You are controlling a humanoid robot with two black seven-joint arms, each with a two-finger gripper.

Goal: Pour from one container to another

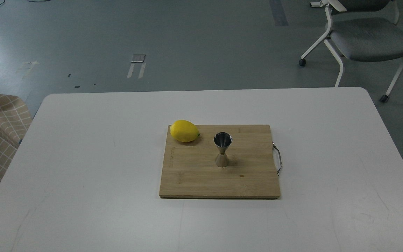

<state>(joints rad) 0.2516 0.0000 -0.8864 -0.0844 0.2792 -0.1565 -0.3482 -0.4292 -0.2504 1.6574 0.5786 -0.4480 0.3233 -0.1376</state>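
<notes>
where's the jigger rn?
Head view: jigger stands upright near the middle of the cutting board, right of and nearer than the lemon.

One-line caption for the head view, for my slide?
Steel jigger upright beside a lemon on a bamboo cutting board; no arms in view.
</notes>
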